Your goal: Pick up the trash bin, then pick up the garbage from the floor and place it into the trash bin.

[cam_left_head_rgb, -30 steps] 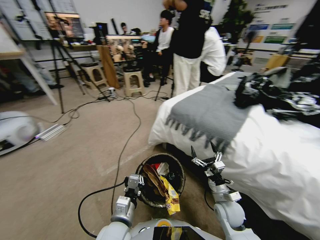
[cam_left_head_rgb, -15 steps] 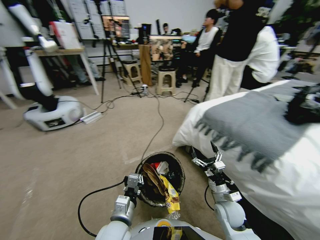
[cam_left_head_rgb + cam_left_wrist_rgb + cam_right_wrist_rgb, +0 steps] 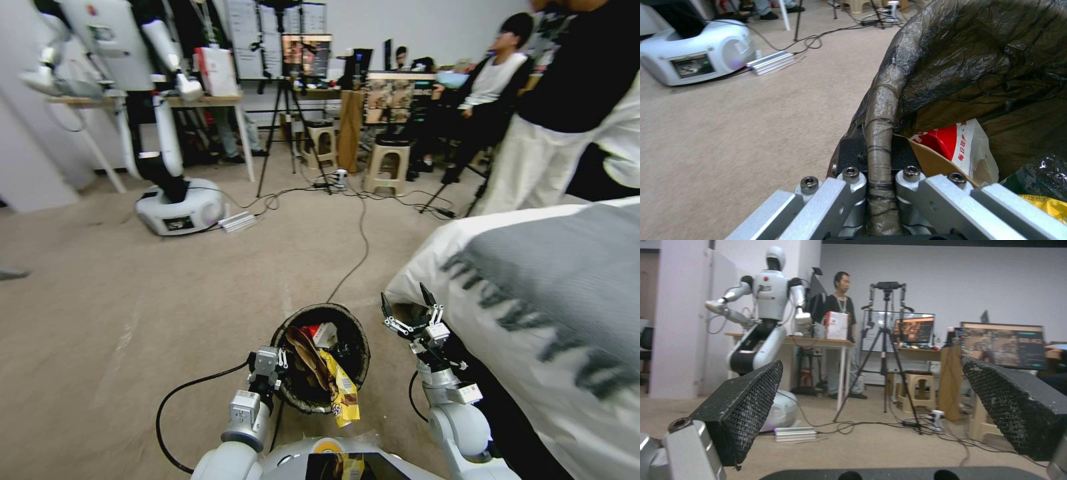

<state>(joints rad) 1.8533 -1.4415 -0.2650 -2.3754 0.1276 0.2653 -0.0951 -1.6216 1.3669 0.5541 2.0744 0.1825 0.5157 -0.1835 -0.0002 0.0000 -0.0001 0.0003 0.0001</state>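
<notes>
The trash bin (image 3: 350,320) with its black bag liner hangs just in front of my body, and my left gripper (image 3: 268,363) is shut on its rim (image 3: 880,133). Inside lies garbage: a red-and-white wrapper (image 3: 319,333) (image 3: 960,143), a brown paper piece (image 3: 307,357) and a yellow snack wrapper (image 3: 343,393) that droops over the near rim. My right gripper (image 3: 405,312) is held up beside the bin, open, with nothing between its black mesh pads (image 3: 744,406); past them lies the room.
A bed with a white cover and grey fringed blanket (image 3: 547,293) stands close on the right. A black cable (image 3: 353,260) runs across the beige carpet ahead. Another white robot (image 3: 177,207), a tripod (image 3: 290,127), stools (image 3: 387,167) and people stand farther back.
The whole head view has swung left: the bed slid toward the right edge and the other robot came toward the middle. Both arms and the bin keep their places before me.
</notes>
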